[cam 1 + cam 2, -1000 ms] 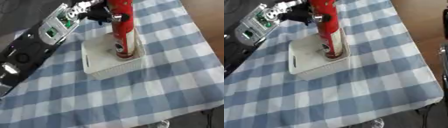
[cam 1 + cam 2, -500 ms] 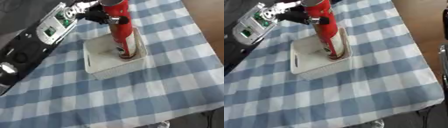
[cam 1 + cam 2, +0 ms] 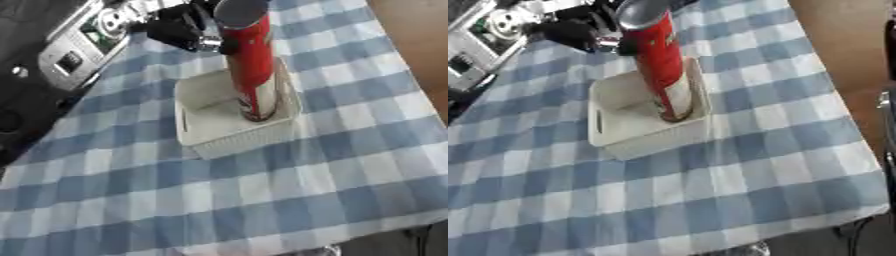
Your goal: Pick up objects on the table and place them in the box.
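So the tall red can (image 3: 249,55) is standing inside the white box (image 3: 210,132), base down at the box's right end, leaning a bit away from the right wall. The box sits on the blue and white checked tablecloth (image 3: 306,200), roughly in the middle of it, with a slot handle showing on its left side.

The left hand (image 3: 184,30) comes in from the upper left, just left of the can's upper part. Its dark fingers sit right beside the can near the top, and it looks like there's contact, but I honestly can't tell whether they're wrapped round it or just alongside it. The arm behind it is black with silver and some green bits. Only a sliver of the right hand showing at the right edge.
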You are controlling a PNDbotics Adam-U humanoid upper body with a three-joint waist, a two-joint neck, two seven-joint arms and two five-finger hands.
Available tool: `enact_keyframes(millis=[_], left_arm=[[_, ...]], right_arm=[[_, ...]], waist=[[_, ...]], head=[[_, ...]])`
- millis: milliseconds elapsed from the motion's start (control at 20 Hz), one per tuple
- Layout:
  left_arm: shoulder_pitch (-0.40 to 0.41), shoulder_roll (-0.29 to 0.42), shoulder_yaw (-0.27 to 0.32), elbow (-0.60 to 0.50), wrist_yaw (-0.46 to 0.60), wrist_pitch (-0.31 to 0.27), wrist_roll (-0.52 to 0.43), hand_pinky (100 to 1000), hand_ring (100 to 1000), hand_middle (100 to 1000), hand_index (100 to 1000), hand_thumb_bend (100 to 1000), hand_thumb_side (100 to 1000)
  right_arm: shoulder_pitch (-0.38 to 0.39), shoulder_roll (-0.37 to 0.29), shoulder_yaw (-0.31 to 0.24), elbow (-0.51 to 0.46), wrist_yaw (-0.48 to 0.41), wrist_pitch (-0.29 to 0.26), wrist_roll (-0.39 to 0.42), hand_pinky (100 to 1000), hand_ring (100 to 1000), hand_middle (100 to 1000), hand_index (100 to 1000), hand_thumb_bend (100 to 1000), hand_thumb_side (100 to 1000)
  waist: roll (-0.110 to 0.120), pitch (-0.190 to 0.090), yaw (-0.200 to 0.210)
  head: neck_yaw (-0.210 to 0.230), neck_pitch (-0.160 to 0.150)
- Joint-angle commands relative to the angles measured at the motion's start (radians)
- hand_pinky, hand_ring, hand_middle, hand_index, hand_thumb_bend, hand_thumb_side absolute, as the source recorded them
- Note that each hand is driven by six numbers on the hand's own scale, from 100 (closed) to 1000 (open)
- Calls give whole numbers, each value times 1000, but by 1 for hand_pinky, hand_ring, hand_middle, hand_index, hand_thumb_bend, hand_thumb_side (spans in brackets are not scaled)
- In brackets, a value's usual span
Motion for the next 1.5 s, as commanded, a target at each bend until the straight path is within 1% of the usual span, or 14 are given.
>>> enact_keyframes(millis=[50, 150, 200, 250, 350, 450, 500, 650, 700, 850, 1000, 1100, 1300, 1500], left_arm=[[18, 91, 42, -78, 2, 6, -27, 624, 759, 800, 919, 712, 735], [46, 116, 63, -118, 17, 13, -23, 618, 753, 794, 912, 685, 754], [61, 126, 77, -142, 27, 13, -12, 620, 749, 789, 907, 618, 795], [77, 133, 94, -171, 39, 7, 13, 606, 739, 775, 891, 497, 839], [112, 145, 125, -228, 60, -14, 91, 576, 721, 752, 845, 285, 842], [150, 142, 166, -296, 31, -62, 214, 585, 725, 744, 830, 164, 828], [169, 123, 188, -318, -10, -115, 284, 595, 731, 747, 829, 100, 835], [223, 18, 223, -337, -120, -276, 459, 605, 730, 739, 811, 100, 857], [237, -49, 234, -338, -133, -322, 519, 604, 724, 730, 795, 100, 869], [261, -233, 255, -339, -126, -405, 662, 622, 728, 731, 782, 100, 906], [274, -377, 274, -339, -132, -463, 748, 644, 739, 741, 784, 100, 951], [281, -440, 283, -339, -149, -497, 780, 664, 750, 754, 795, 100, 977], [291, -541, 290, -339, -197, -562, 812, 686, 766, 774, 811, 100, 1000], [303, -601, 287, -339, -219, -587, 822, 685, 768, 777, 814, 100, 1000]], right_arm=[[-9, -2, -8, -10, 1, -2, -2, 489, 649, 682, 698, 100, 916], [-10, 0, -10, -9, 3, -1, -3, 489, 649, 683, 699, 100, 916], [-10, 1, -11, -9, 3, 0, -3, 489, 649, 683, 699, 100, 917], [-10, 2, -12, -9, 3, 0, -4, 489, 649, 683, 699, 100, 916], [-9, 4, -13, -10, 4, 1, -6, 490, 649, 683, 699, 100, 914], [-6, 4, -15, -12, 1, 2, -8, 490, 649, 682, 699, 100, 905], [-3, 5, -17, -14, -1, 3, -9, 490, 650, 683, 699, 100, 899], [2, 13, -17, -23, -7, 6, -9, 490, 650, 685, 701, 100, 884], [3, 22, -16, -27, -10, 7, -8, 490, 651, 685, 702, 100, 882], [3, 55, -14, -40, -16, 8, -5, 492, 655, 689, 710, 100, 882], [-5, 93, -14, -58, -19, 7, -4, 494, 664, 699, 720, 100, 880], [-8, 120, -16, -72, -21, 8, -10, 496, 673, 704, 729, 100, 879], [-8, 176, -19, -104, -12, 8, -25, 512, 703, 719, 748, 100, 877], [-11, 198, -14, -125, 18, 6, -31, 534, 731, 738, 761, 100, 866]], waist=[[-18, -20, 7], [-25, -20, 13], [-28, -20, 17], [-31, -19, 21], [-35, -16, 28], [-40, -13, 38], [-43, -10, 45], [-51, -3, 64], [-55, -1, 73], [-70, 7, 94], [-83, 18, 108], [-89, 26, 115], [-103, 46, 126], [-116, 58, 128]], head=[[-8, -4], [-9, -4], [-9, -4], [-10, -4], [-10, -4], [-12, -4], [-15, -4], [-20, -4], [-23, -4], [-33, -4], [-40, -4], [-42, -4], [-41, -4], [-41, -4]])
